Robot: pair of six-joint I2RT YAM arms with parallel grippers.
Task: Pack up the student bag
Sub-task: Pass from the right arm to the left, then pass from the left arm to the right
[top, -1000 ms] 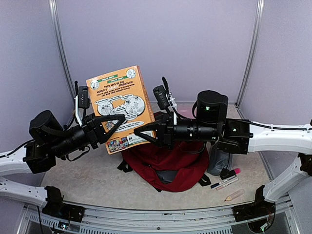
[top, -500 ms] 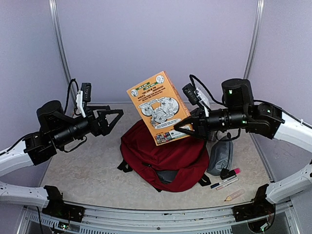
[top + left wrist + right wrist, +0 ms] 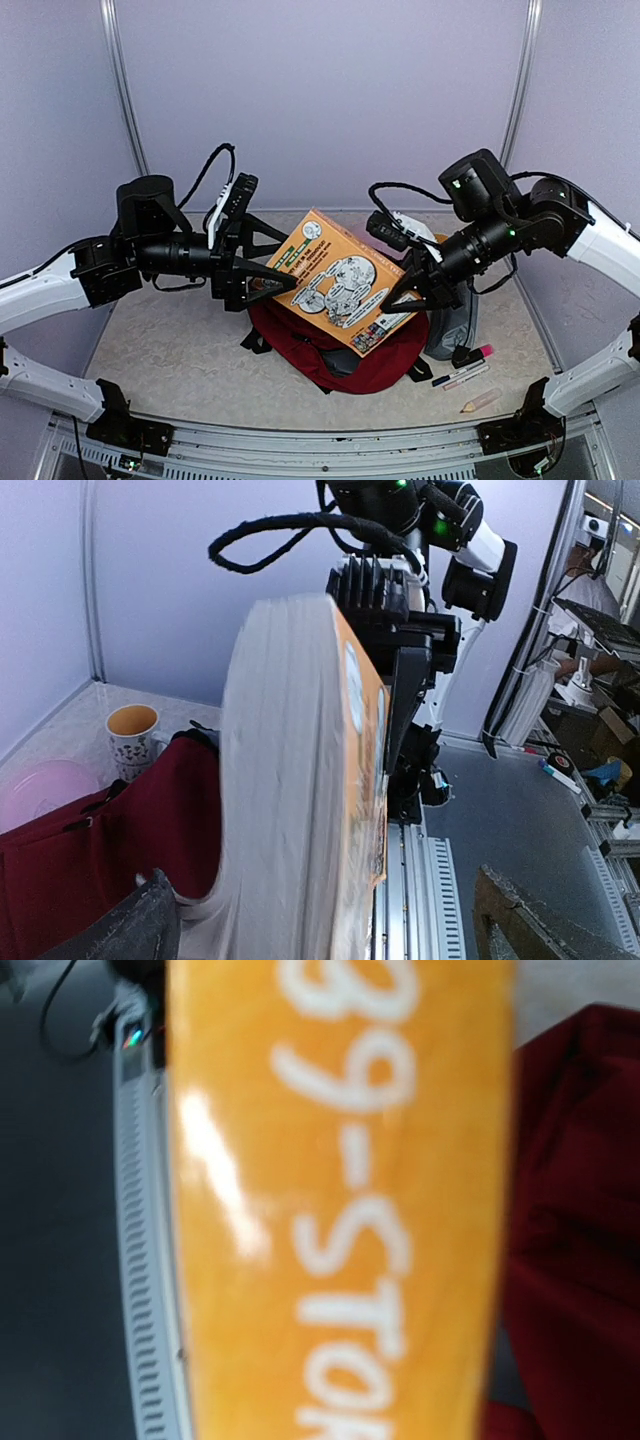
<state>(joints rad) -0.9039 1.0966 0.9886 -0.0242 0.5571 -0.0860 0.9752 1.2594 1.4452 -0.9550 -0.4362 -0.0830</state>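
Well, the right gripper (image 3: 392, 298) is clamped narrowly on the right edge of a thick orange paperback book (image 3: 345, 295) with cartoon drawings on its cover. The book hangs tilted in the air just above the student bag (image 3: 295, 338), a large dark red fabric backpack lying on the table in the middle, between the two arms. The left gripper (image 3: 286, 263) stands spread wide at the book's left corner; from the left wrist camera the book's pale page edge (image 3: 290, 780) sits between the fingers (image 3: 120, 930), not pinched. In the right wrist view the orange spine (image 3: 340, 1200) with white lettering fills the frame, red fabric (image 3: 580, 1210) beside it. A small grey zip pouch (image 3: 450, 325) lies just right of the bag, with a pink highlighter (image 3: 478, 355) near it.
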